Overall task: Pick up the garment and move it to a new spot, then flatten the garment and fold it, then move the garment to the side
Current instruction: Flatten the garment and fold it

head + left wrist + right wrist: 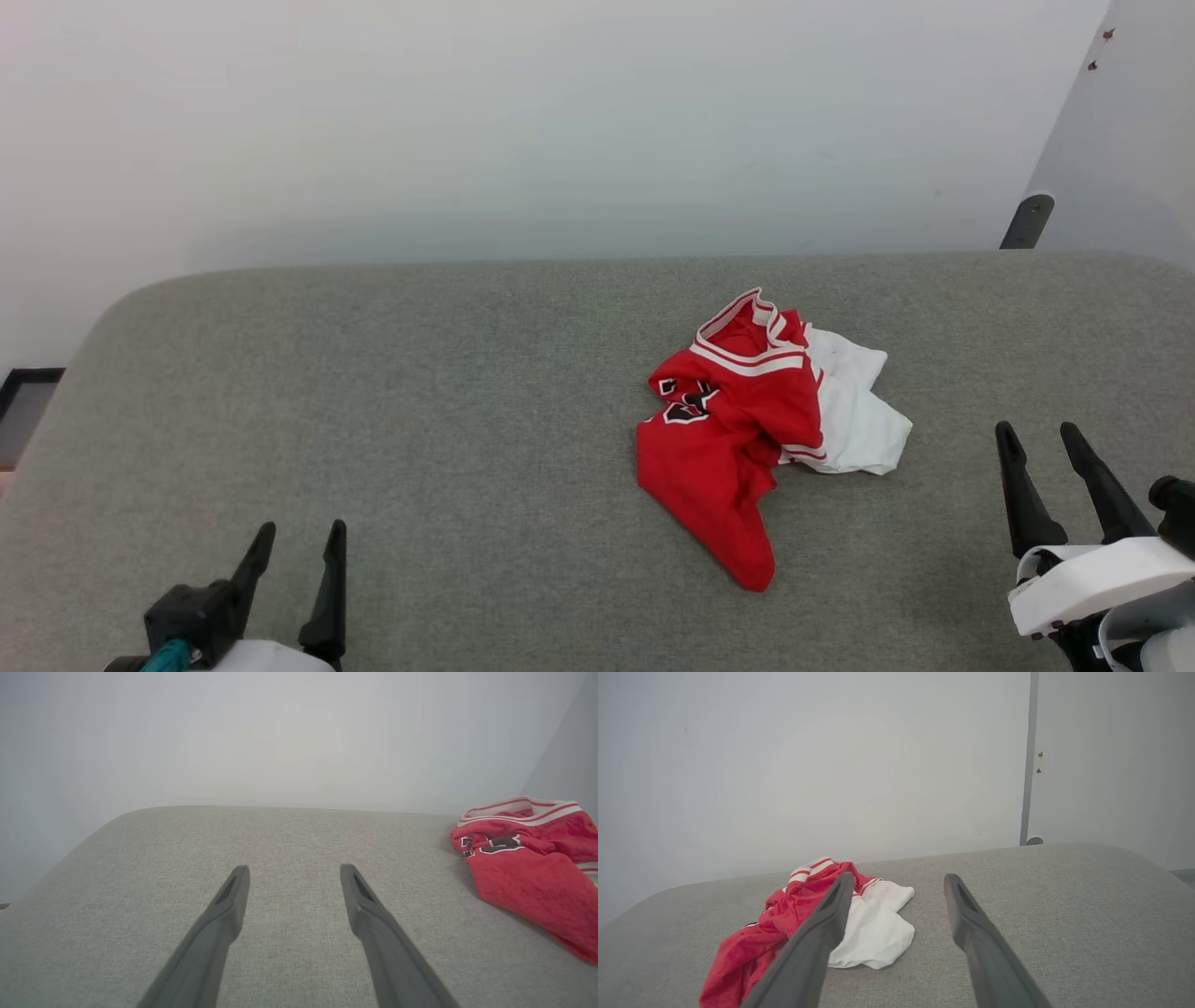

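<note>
Where the head view looks down on a wide cushion of grey woven fabric (420, 420) with rounded corners, the red jersey shirt (738, 420) lies crumpled right of centre. Its smooth red body bunches into a tapering tail toward the near edge, white sleeve cloth spills out on the right, striped white-and-red trim curls at the far side, and black white-edged lettering is creased on the left. The left gripper (303, 527) rests at the lower left and the right gripper (1035, 429) at the lower right. Both have their dark tapered fingers parted, hold nothing and are well apart from the shirt. A plain pale wall (560, 121) rises behind. From the left wrist, the jaws stand wide over bare weave, and the shirt lies off to the right with its lettering and trim facing the camera. From the right wrist, the jaws are equally wide and empty. One finger crosses in front of the shirt's red folds, the white sleeve lies between the fingers, and a grey vertical seam (1027, 765) divides the wall.
</note>
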### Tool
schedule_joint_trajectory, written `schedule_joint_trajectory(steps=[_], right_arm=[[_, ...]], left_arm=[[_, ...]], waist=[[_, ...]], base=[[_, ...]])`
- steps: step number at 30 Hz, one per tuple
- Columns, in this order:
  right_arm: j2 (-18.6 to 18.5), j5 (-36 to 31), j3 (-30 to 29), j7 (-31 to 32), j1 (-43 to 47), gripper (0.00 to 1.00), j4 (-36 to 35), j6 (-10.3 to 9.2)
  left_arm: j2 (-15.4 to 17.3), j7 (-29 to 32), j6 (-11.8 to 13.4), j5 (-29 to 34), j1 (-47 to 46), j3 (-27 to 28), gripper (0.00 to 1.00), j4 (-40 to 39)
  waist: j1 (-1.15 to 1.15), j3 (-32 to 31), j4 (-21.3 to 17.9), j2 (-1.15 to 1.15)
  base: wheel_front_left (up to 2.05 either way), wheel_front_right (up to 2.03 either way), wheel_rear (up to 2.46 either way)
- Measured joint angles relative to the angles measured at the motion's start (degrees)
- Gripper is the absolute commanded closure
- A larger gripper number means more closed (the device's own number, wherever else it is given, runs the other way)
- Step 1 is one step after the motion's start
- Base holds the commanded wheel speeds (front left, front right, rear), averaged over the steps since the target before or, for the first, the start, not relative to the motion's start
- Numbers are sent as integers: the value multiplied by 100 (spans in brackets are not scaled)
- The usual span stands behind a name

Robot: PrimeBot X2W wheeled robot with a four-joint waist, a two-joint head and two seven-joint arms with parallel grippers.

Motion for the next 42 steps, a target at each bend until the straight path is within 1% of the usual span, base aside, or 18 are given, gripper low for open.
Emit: schedule_joint_trajectory(steps=[4,8,11,13,15,17,19,21,25,29,32,34,38,42], right_arm=[[2,0,-1,14,0,0,15,0],[18,0,7,36,-1,0,24,0],[36,0,-13,31,-3,0,10,0],[75,0,-34,7,-4,0,-9,0],[125,1,-45,-23,-5,0,-11,0],[172,2,-42,-47,-14,0,-22,0],[235,10,-26,-81,-64,0,-45,0],[314,20,-1,-130,-183,0,-67,0],[436,116,58,-235,-419,0,12,0],[589,220,208,-297,-665,0,174,0],[700,274,334,-318,-844,0,269,0],[748,309,316,-324,-906,0,249,0],[868,309,314,-325,-977,0,151,0],[937,315,356,-325,-1018,0,76,0]], left_arm=[[-41,0,-27,14,1,10,0,8],[-41,88,-172,8,-110,-96,0,-11],[79,361,-387,62,-675,-297,0,-142],[176,634,-572,147,-1260,-539,0,-237],[196,961,-693,171,-1886,-817,0,-291],[188,1371,-780,145,-2560,-1223,0,-307],[98,1804,-790,-4,-3283,-1677,0,-286],[42,2267,-809,-258,-4021,-2323,0,-259],[-301,3384,-817,-1496,-5255,-3495,0,76],[-439,4323,-824,-2247,-6285,-4585,0,591],[-525,4834,-824,-2796,-6667,-5187,0,1020],[-577,5049,-824,-3052,-6842,-5532,0,1268],[-682,5243,-824,-3377,-6981,-6134,0,1686],[-734,5128,-824,-3336,-7029,-6357,0,2062]], waist=[[0,4,8,0],[0,30,-2,0],[0,78,-16,0],[0,105,-46,0],[0,131,-101,0],[0,175,-174,0],[0,257,-247,0],[0,366,-330,0],[0,656,-549,0],[0,947,-855,0],[0,1141,-1138,0],[0,1260,-1341,0],[0,1500,-1733,0],[0,1737,-2080,0]], base=[[0,0,0],[0,0,0],[0,0,0],[0,0,0],[0,0,0],[0,0,0],[0,0,0],[0,0,0],[0,0,0],[0,0,0],[0,0,0],[0,0,0],[0,0,0],[0,0,0]])
